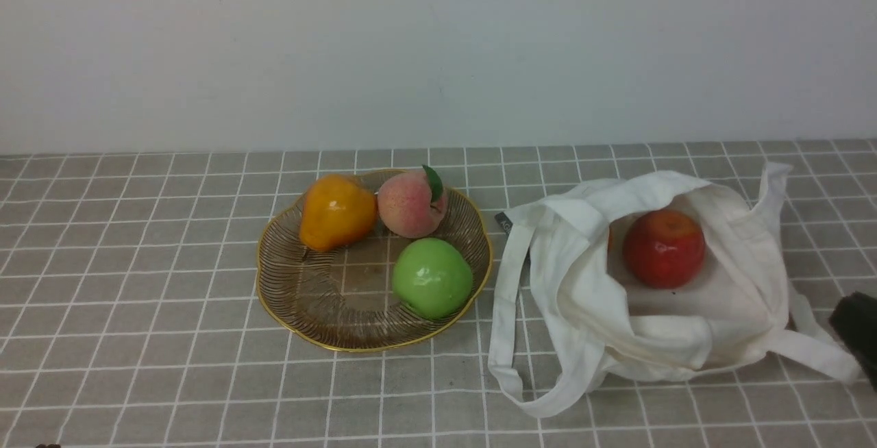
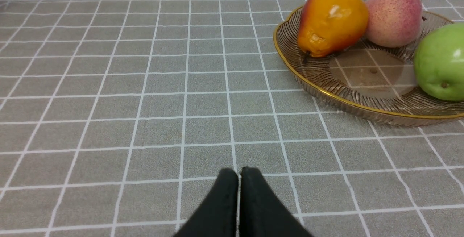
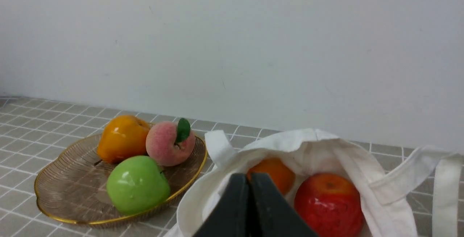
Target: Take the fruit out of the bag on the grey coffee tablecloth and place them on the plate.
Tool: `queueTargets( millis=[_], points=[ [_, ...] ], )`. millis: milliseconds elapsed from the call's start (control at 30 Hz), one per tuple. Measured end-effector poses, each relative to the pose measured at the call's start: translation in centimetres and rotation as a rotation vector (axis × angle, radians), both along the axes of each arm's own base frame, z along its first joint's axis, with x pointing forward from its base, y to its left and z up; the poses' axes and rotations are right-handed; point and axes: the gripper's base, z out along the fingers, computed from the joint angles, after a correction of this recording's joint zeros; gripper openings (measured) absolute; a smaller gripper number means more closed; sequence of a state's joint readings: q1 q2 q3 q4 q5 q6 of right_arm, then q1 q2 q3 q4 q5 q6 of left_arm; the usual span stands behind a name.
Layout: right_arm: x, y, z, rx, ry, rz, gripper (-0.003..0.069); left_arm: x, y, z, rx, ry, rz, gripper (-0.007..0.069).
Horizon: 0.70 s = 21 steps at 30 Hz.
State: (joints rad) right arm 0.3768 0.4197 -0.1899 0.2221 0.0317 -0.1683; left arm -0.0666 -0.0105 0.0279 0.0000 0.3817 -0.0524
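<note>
Nearest me, my left gripper [image 2: 238, 173] has its jaws pressed together with nothing between them, low over the grey coffee tablecloth [image 1: 137, 297], left of the plate [image 1: 301, 297] and on its near side. My right gripper [image 3: 249, 179] also has its jaws closed flat against each other and empty, at the near edge of the white cloth bag [image 1: 685, 338], well to the right of the plate. The bag lies just right of the plate with its mouth open, one long strap [image 1: 507, 311] trailing beside the plate's gold rim. Inside the bag sits the red apple [image 1: 663, 248], and the right wrist view shows an orange fruit [image 3: 271, 173] tucked next to it, on the plate's side. On the plate itself, a green apple [image 1: 431, 277] rests at the near right, and behind it the peach [image 1: 410, 205] with its green leaf touches a yellow-orange pear [image 1: 337, 212] at the far left. Beyond the plate stands a plain white wall [image 1: 438, 44].
</note>
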Motion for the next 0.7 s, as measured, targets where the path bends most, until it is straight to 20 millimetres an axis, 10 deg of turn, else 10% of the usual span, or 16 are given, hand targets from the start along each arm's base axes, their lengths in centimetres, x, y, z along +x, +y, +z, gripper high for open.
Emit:
queueTargets(
  millis=[700],
  points=[
    [-0.8, -0.1, -1.3, -0.06, 0.084, 0.027, -0.0015, 0.0, 0.0, 0.0, 0.0, 0.0, 0.0, -0.0008]
  ],
)
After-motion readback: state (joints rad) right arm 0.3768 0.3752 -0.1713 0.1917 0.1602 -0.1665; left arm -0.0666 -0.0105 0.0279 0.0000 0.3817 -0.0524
